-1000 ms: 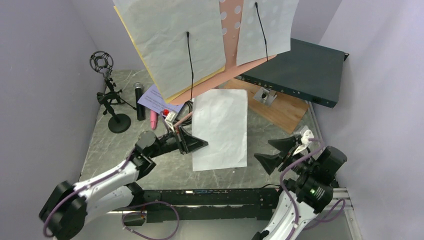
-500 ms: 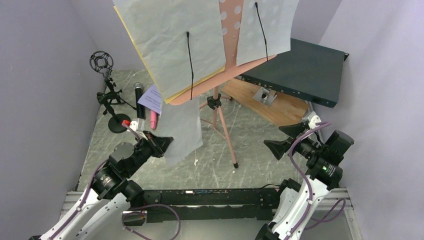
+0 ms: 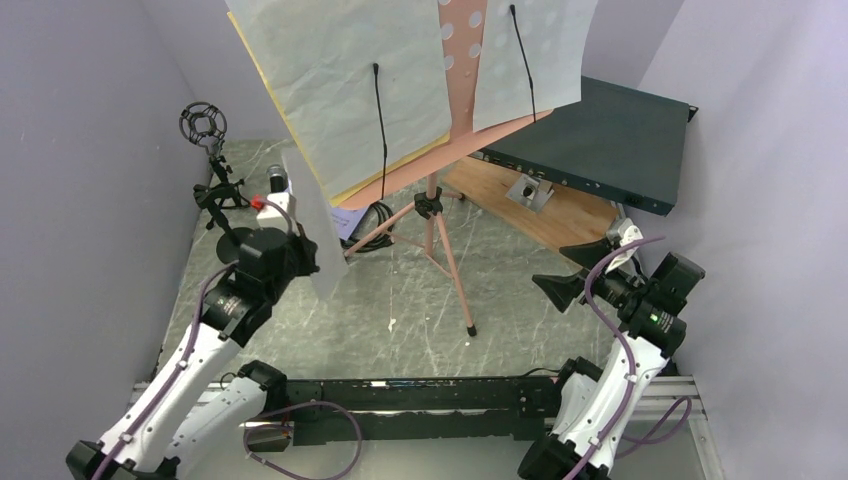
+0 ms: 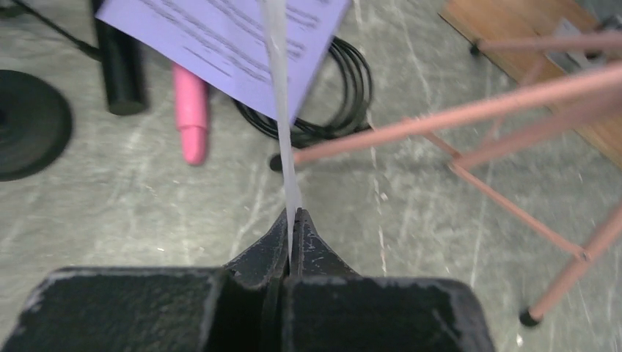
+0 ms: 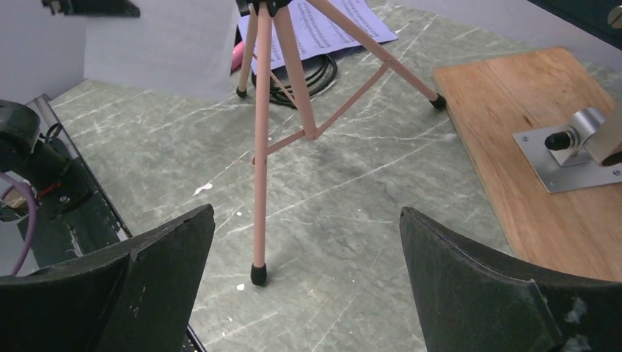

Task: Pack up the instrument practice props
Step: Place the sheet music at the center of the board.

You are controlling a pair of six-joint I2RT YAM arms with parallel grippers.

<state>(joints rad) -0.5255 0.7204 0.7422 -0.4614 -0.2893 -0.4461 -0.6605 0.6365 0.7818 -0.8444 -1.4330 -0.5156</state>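
Showing the white sheet in transit. A second ago it was already held up in front of the music stand. It now hangs edge-on from your left gripper, whose jaws are pinched shut on its lower edge. The arm has swung it to the far left, above the lilac sheet, the pink microphone and the black microphone, which lie beside a coiled cable near the microphone holder.

Your right gripper has drawn back to the right, clear of the sheet. Its jaws stand wide with nothing between them, and it looks across at the near leg of the stand and the wooden board.

Read this as one loose page lifted and gathered toward the other small props on the left. Most of the packing is judged still to come:
- The stand is upright on its three legs.
- Its pages are still pinned by the black retaining wires.
- Both microphones are still on the table.

No case or bag shows in any view, so you cannot tell where the sheet is finally meant to go.
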